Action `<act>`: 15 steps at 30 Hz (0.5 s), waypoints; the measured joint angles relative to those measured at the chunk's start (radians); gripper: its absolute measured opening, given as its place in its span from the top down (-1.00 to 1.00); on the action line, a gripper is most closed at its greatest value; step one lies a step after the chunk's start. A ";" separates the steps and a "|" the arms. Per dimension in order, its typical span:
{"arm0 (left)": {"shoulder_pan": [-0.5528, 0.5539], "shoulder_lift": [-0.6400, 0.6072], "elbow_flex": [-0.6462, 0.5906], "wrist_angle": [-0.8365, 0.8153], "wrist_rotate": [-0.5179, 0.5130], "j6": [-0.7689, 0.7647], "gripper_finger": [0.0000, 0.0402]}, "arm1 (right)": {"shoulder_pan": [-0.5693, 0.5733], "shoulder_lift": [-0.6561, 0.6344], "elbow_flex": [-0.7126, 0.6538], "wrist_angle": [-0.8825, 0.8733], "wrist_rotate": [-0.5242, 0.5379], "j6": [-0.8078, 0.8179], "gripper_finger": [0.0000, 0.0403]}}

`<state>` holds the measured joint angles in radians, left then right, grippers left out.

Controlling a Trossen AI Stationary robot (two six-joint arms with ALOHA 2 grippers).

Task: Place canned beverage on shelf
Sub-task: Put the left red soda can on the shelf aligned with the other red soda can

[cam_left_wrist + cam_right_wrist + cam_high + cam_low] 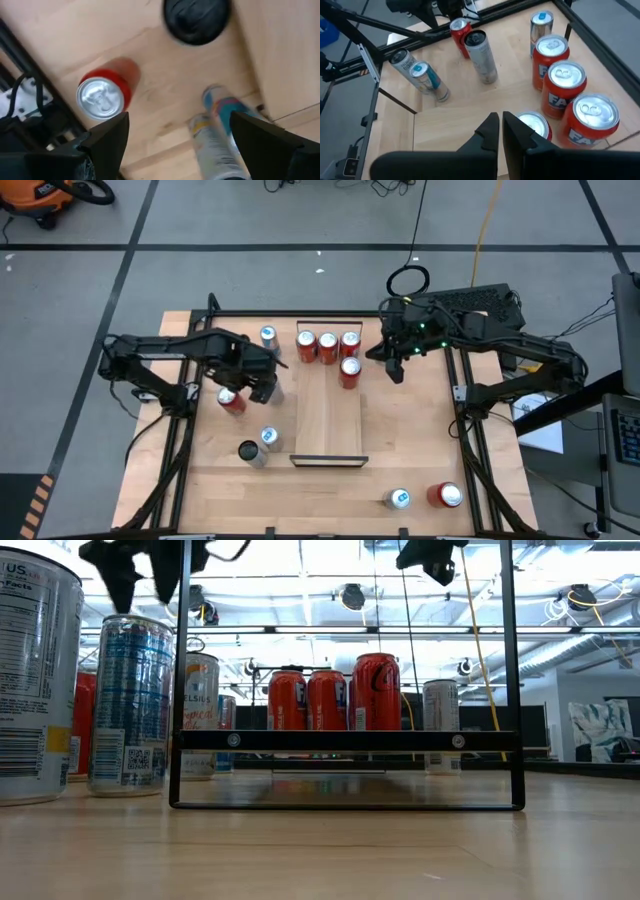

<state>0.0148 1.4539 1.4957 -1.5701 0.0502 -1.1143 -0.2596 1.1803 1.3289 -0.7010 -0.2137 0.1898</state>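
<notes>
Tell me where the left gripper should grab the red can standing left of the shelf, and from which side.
Grip the red can around its upper side wall, coming from above. It stands upright, lid up, just under the open left gripper. A black-topped can stands beside it, so probably keep the fingers off that side.

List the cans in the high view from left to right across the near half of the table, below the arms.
Black-topped can → blue-and-silver can → silver can with blue top → red can.
</notes>
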 joint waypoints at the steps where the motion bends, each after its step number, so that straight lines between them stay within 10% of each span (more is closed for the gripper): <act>1: 0.009 -0.010 -0.019 0.001 0.013 0.015 -0.64 | 0.000 0.000 0.000 -0.004 0.000 0.005 1.00; 15: 0.086 -0.152 -0.142 -0.001 -0.007 0.079 -0.97 | 0.056 -0.001 0.000 -0.019 -0.027 0.004 1.00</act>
<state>0.1009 1.3018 1.3540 -1.5714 0.0428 -1.0353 -0.2037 1.1797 1.3289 -0.7200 -0.2403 0.1936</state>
